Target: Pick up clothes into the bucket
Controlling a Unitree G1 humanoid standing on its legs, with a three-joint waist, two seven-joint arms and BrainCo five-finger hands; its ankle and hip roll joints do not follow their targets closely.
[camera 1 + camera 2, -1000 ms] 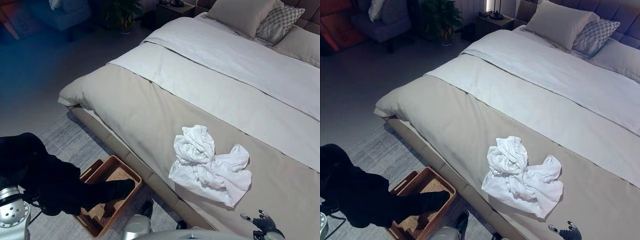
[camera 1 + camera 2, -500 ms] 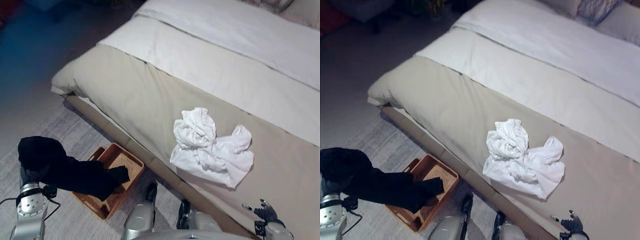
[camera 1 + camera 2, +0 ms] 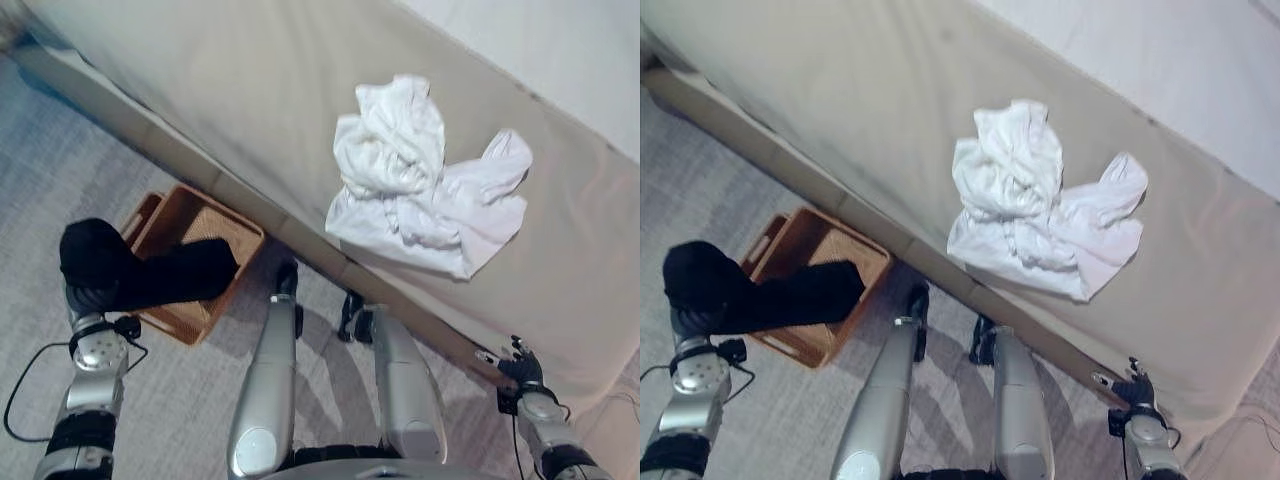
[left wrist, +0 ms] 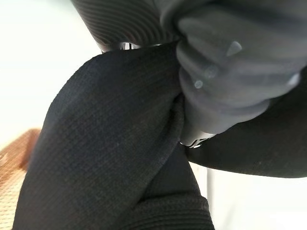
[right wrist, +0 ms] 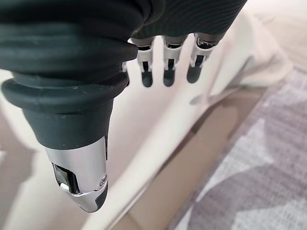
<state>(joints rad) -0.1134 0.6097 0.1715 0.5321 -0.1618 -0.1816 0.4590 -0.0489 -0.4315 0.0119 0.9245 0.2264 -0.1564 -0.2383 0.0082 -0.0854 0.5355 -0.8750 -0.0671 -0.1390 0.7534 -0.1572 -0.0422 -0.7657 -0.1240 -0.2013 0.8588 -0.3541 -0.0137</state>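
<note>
The left hand (image 3: 88, 300) is buried under the black garment (image 3: 150, 275) it grips, so its fingers are hidden; the garment's free end lies in the wicker basket (image 3: 190, 320) on the rug. White clothes (image 3: 420, 180) sit crumpled on the bed (image 3: 250, 90). The right hand (image 3: 515, 365) hangs relaxed and empty by the bed edge.

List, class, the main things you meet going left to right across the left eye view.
Black garment → brown wicker basket → crumpled white clothes on the bed → right robot hand.
</note>
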